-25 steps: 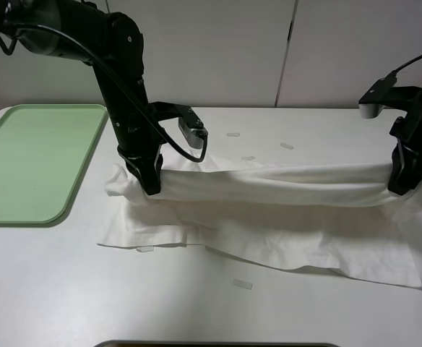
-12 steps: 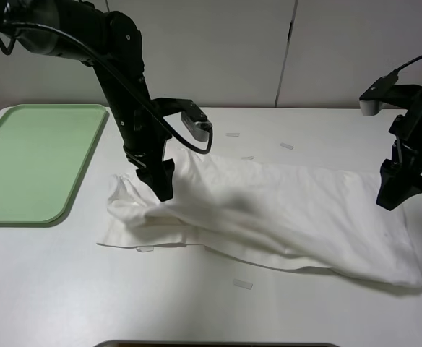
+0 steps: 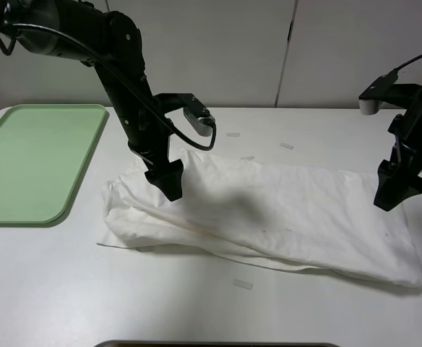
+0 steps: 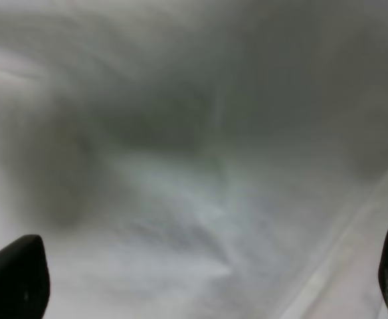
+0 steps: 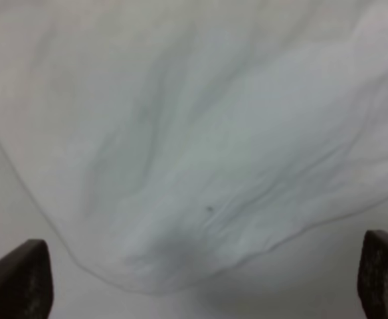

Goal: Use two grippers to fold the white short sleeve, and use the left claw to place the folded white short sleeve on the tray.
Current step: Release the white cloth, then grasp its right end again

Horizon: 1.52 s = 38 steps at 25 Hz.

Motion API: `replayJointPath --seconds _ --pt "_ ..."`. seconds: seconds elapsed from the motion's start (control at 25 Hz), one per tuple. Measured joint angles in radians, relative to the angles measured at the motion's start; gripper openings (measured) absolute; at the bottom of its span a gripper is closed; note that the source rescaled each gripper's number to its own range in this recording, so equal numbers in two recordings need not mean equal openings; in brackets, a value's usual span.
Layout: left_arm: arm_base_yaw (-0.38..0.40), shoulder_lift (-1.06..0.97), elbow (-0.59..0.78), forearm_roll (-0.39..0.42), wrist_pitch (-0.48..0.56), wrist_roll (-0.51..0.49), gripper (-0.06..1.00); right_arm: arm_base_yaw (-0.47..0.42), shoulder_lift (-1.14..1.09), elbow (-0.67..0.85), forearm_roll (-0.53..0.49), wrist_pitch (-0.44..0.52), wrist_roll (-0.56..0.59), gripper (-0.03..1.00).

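Since half second ago, shirt (image 3: 269, 217) sinking flatter onto table (image 3: 305, 311), left gripper (image 3: 172, 186) shifting slightly right.

High view: left gripper hanging over shirt's left part, right gripper (image 3: 390, 196) hanging at shirt's right end. Shirt lying folded lengthwise mid-table, tray (image 3: 37, 159) sitting apart to left.

Left wrist view: fingertips (image 4: 14, 279) standing wide apart, gripping nothing, blurred cloth below.

Right wrist view: fingertips (image 5: 14, 282) spreading wide, gripping nothing, wrinkled cloth lying beneath.
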Motion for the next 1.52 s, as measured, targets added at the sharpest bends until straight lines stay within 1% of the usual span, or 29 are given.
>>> replayJointPath --seconds 0.16,0.24,0.36,0.48,0.68,0.8,0.88,1.0,1.08,1.28,1.44,1.52 --pt "0.0 -0.01 0.0 -0.012 0.032 -0.012 1.0 0.0 -0.025 -0.005 0.028 0.001 0.005 1.0" --pt "0.0 -0.032 0.0 -0.011 0.063 -0.045 1.0 0.0 -0.057 -0.012 0.045 0.001 0.018 1.0" --pt "0.001 -0.108 0.0 -0.009 0.108 -0.125 1.0 0.0 -0.116 -0.014 0.07 0.002 0.053 1.0" --pt "0.001 -0.198 0.0 0.023 0.132 -0.212 1.0 0.0 -0.19 -0.015 0.091 0.005 0.087 1.0" --pt "0.002 -0.369 0.0 0.101 0.143 -0.323 1.0 0.0 -0.323 -0.015 0.117 0.016 0.111 1.0" --pt "0.002 -0.482 0.006 0.124 0.159 -0.383 1.0 0.0 -0.397 -0.015 0.12 0.026 0.155 1.0" --pt "0.002 -0.561 0.037 0.129 0.16 -0.415 1.0 0.0 -0.431 -0.015 0.121 0.03 0.193 1.0" --pt "0.002 -0.695 0.171 0.137 0.156 -0.467 1.0 0.0 -0.471 -0.015 0.121 0.031 0.236 1.0" --pt "0.002 -0.785 0.288 0.139 0.135 -0.502 1.0 0.0 -0.483 -0.015 0.121 0.031 0.248 1.0" --pt "0.002 -1.009 0.525 0.14 0.086 -0.575 1.0 0.0 -0.489 -0.015 0.131 0.032 0.266 1.0" --pt "0.002 -1.212 0.669 0.14 0.073 -0.63 1.0 0.0 -0.489 -0.015 0.159 0.032 0.277 1.0" --pt "0.002 -1.345 0.731 0.14 0.072 -0.653 1.0 0.0 -0.489 -0.015 0.164 0.032 0.278 1.0"
